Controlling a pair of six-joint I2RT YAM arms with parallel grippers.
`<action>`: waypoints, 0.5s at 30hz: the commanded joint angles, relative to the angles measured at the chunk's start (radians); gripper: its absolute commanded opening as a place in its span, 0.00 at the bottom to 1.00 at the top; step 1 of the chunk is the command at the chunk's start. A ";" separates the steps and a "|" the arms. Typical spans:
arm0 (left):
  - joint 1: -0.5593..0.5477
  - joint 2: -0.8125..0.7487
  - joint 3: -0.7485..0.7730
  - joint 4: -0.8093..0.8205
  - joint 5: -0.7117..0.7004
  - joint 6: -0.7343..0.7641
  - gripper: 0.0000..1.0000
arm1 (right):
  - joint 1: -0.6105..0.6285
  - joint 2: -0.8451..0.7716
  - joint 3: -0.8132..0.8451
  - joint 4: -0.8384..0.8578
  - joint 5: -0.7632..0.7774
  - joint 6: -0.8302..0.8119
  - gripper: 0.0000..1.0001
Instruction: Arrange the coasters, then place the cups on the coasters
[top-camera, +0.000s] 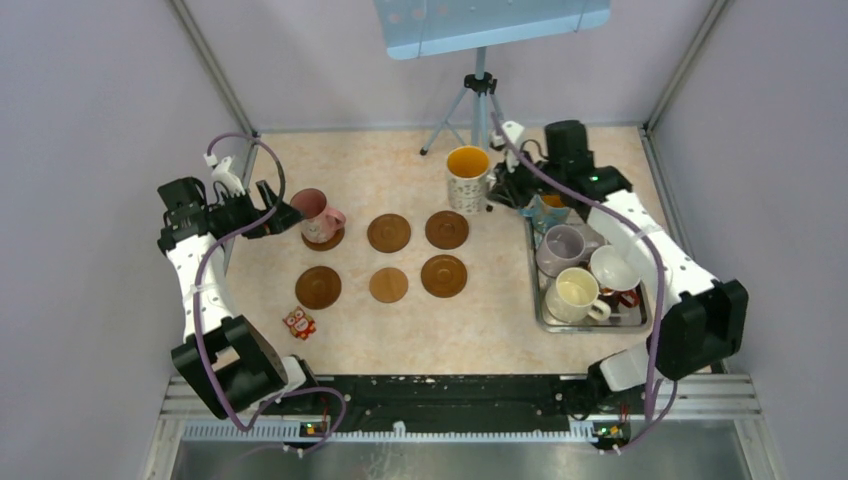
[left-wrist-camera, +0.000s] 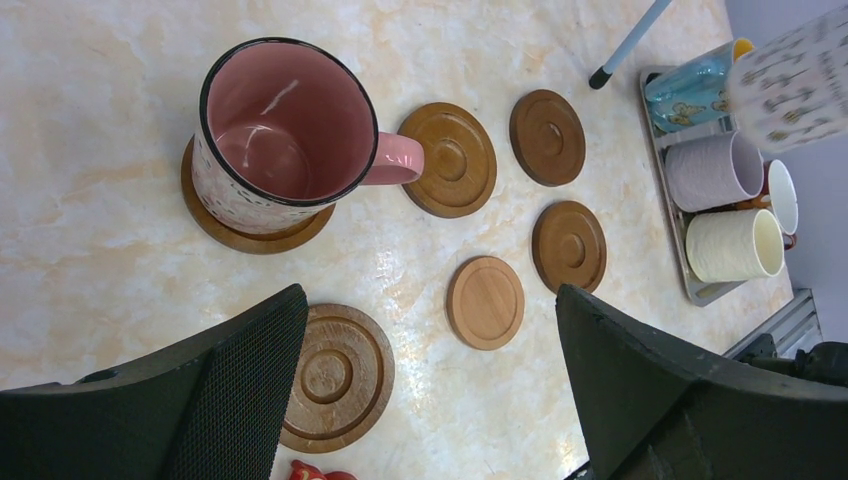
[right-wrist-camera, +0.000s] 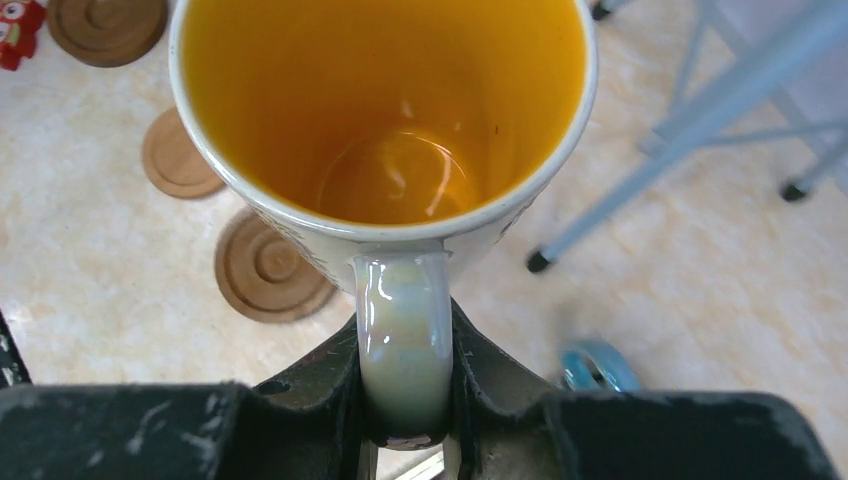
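The right gripper (right-wrist-camera: 405, 395) pinches the handle of the white-patterned mug (top-camera: 467, 180), while the left gripper (left-wrist-camera: 430, 390) gapes wide, empty, beside the pink mug (left-wrist-camera: 275, 135) on a coaster (left-wrist-camera: 250, 237).

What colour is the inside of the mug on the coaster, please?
The mug is pink inside; clearest in the left wrist view.

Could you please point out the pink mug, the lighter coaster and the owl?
pink mug (left-wrist-camera: 270, 150), left wrist view, inner wall.
lighter coaster (left-wrist-camera: 485, 302), left wrist view, top centre.
owl (top-camera: 298, 322), top external view, body.
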 joint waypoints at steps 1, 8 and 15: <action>-0.002 -0.019 0.017 0.027 0.030 -0.020 0.99 | 0.169 0.039 0.071 0.246 0.111 0.121 0.00; -0.003 -0.036 -0.005 0.045 0.006 -0.025 0.99 | 0.343 0.182 0.057 0.423 0.251 0.231 0.00; -0.002 -0.042 -0.011 0.050 -0.009 -0.029 0.99 | 0.481 0.298 0.031 0.673 0.482 0.297 0.00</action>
